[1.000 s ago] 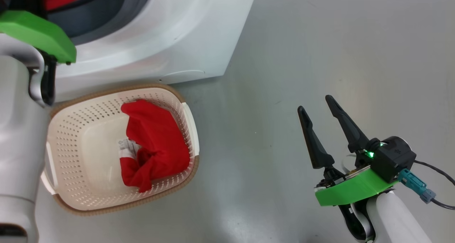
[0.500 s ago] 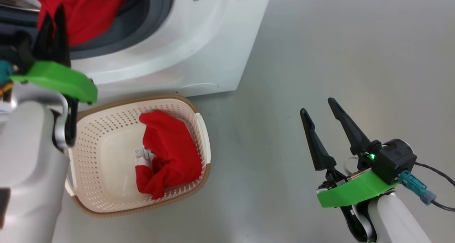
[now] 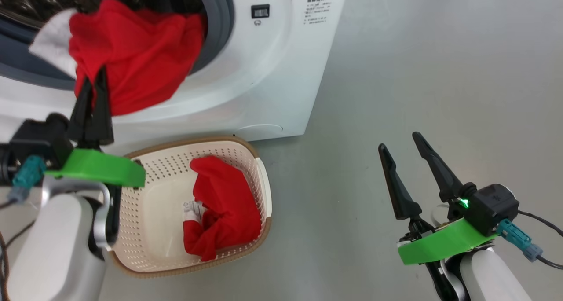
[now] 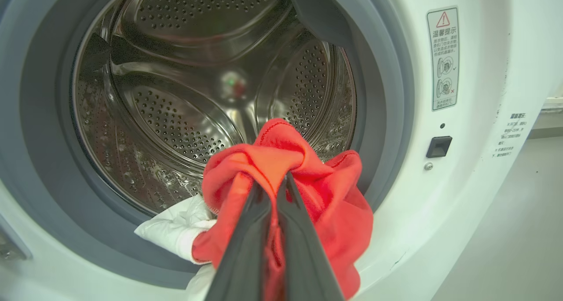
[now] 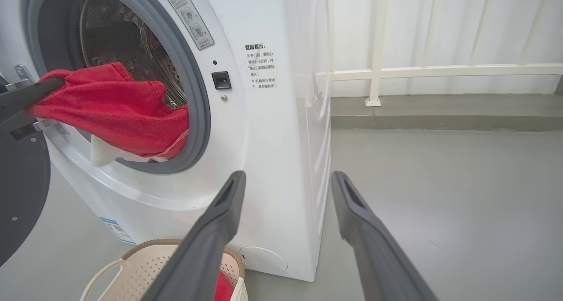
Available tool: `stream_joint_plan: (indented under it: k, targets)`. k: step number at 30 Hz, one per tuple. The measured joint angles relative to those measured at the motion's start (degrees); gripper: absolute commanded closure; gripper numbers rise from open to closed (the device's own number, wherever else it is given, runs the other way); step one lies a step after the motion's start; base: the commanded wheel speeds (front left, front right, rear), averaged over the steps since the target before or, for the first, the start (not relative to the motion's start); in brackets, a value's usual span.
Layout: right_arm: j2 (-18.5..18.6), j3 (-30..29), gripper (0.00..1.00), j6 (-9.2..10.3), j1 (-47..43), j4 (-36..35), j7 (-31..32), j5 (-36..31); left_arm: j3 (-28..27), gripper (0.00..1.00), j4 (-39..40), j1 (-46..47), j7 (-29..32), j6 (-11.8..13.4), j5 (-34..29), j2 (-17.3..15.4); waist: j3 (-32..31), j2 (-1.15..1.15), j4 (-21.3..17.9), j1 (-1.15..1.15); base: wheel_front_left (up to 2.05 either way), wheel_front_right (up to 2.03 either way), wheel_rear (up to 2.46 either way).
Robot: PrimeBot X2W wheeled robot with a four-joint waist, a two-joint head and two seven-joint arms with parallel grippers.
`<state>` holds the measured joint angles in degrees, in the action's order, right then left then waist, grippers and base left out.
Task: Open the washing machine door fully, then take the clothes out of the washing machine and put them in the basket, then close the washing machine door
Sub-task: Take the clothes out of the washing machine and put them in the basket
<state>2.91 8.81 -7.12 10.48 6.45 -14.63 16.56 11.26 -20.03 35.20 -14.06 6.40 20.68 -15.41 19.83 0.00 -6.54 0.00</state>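
Clothes half out of the washing machine: one red piece pinched tight in the closed left pincer, draped over the grey ring, with a white bit hanging beside. More red already in the basket, on the floor just before the washing machine. Right pincer wide open, holding nothing, well off to the side. To do it well: hold the pinch shut, pull out and up to dodge snags on the ring, swing over the bare side of the basket, then let go low. Peek in the drum for leftovers.
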Motion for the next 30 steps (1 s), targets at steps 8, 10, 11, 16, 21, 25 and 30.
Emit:
stream_joint_plan:
  k: [8,10,11,16,21,25,30]
  targets:
    - [0.0,-0.69,0.0,0.0,-2.11,0.04,0.0,0.0,0.02,1.0,9.02,-7.39,1.97,2.8,-0.03,-0.37,-2.56,0.0,0.74,0.0,0.0,0.0,0.0]
    - [0.0,-0.82,0.0,0.0,-2.11,0.0,-0.01,0.0,-0.02,1.0,11.54,-9.21,2.68,3.56,-0.03,-0.4,-3.16,0.0,0.93,0.0,0.0,0.0,0.0]
    - [0.0,-0.86,0.0,0.0,-2.11,-0.01,0.0,0.0,-0.05,1.0,12.78,-10.14,3.01,4.04,-0.03,-0.38,-3.42,0.0,1.02,0.0,0.0,0.0,0.0]
    - [0.0,-1.23,0.0,0.0,-2.36,-0.29,0.0,0.0,0.11,1.0,19.42,-14.05,4.69,5.92,-0.05,-0.45,-4.1,0.0,1.73,0.0,0.0,0.0,0.0]
    - [0.0,-1.89,0.0,0.0,-3.24,-0.87,0.0,-0.01,0.68,1.0,23.79,-16.16,6.43,6.9,-0.98,-0.64,-4.3,0.0,2.65,0.0,0.0,0.0,0.0]
    - [0.0,-2.18,0.0,0.0,-3.28,-1.05,-0.01,-0.02,1.45,1.0,24.75,-17.82,7.54,7.71,-0.96,-0.58,-4.47,0.0,3.26,0.0,0.0,0.0,0.0]
    - [0.0,-2.05,0.0,0.0,-3.28,-1.13,0.0,-0.07,2.74,1.0,21.39,-19.12,7.81,7.67,-0.41,0.13,-4.21,0.0,3.44,0.0,0.0,0.0,0.0]
